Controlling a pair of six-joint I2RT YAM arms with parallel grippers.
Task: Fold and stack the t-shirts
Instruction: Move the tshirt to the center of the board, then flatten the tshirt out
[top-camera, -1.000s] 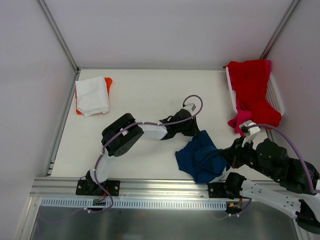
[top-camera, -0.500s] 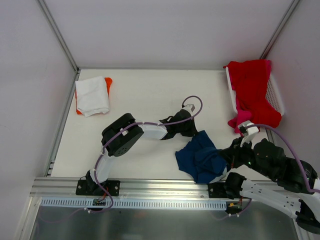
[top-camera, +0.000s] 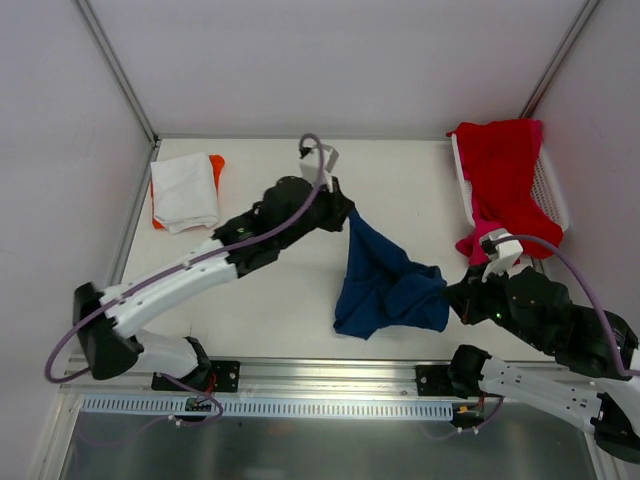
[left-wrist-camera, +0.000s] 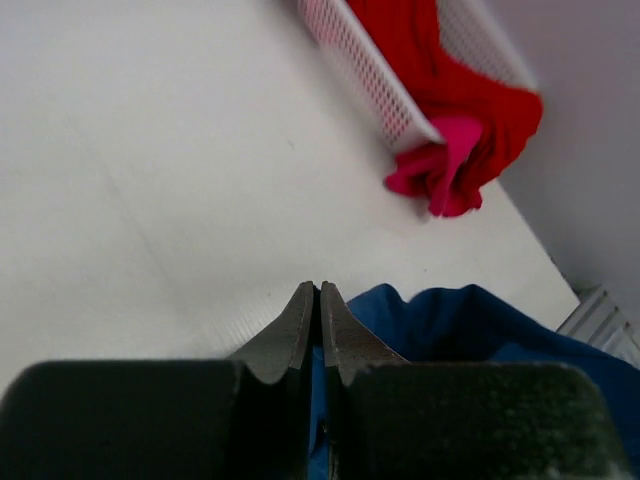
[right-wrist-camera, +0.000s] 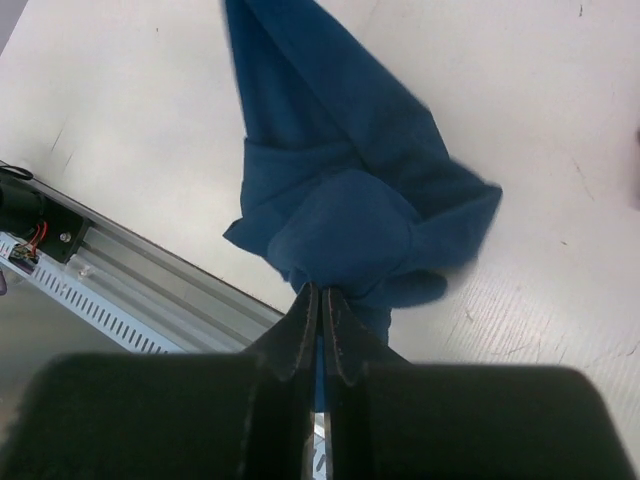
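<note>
A navy blue t-shirt (top-camera: 385, 285) hangs stretched between both arms above the table's middle. My left gripper (top-camera: 348, 212) is shut on its upper corner; blue cloth (left-wrist-camera: 470, 320) shows between and beside the jaws (left-wrist-camera: 318, 292). My right gripper (top-camera: 447, 293) is shut on the shirt's right edge, the bunched cloth (right-wrist-camera: 340, 200) hanging just beyond the fingertips (right-wrist-camera: 320, 295). A folded white t-shirt (top-camera: 186, 190) lies on an orange one (top-camera: 217, 162) at the back left. Red t-shirt (top-camera: 503, 170) and pink t-shirt (top-camera: 478, 240) drape over the basket.
The white mesh basket (top-camera: 553, 195) stands at the back right against the wall, also in the left wrist view as the basket (left-wrist-camera: 365, 70). A metal rail (top-camera: 300, 375) runs along the table's near edge. Walls close the table on three sides.
The left arm has swung up and back, lifting the navy shirt's corner and stretching the cloth out. The right gripper holds the other edge and has shifted slightly.
</note>
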